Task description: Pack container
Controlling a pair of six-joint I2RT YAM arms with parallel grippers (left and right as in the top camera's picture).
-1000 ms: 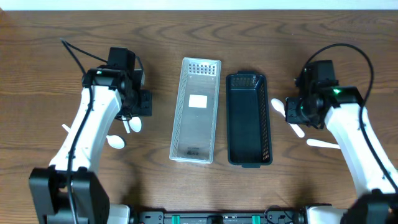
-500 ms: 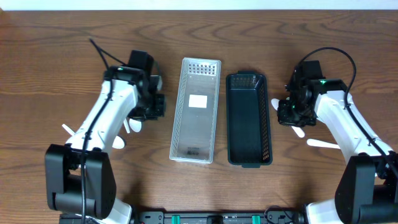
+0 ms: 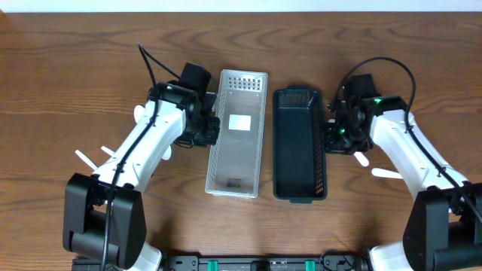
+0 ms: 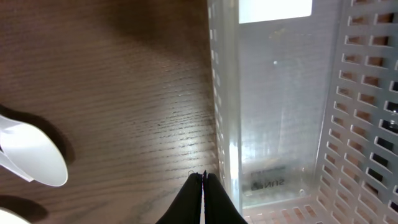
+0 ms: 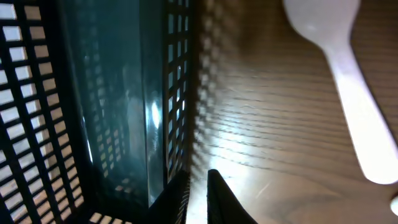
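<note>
Hanging outside the white basket (image 4: 367,124), left claw (image 4: 203,177) is pinched together; right claw (image 5: 197,177), beside black basket (image 5: 177,93), narrowly apart.

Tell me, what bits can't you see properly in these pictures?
Overhead: the label in the pale basket, print too small to read.
Left wrist: a spoon, cut off by the left edge; lettering on the basket floor, blurred.
Right wrist: a second spoon, bowl cut off by the top edge.
</note>
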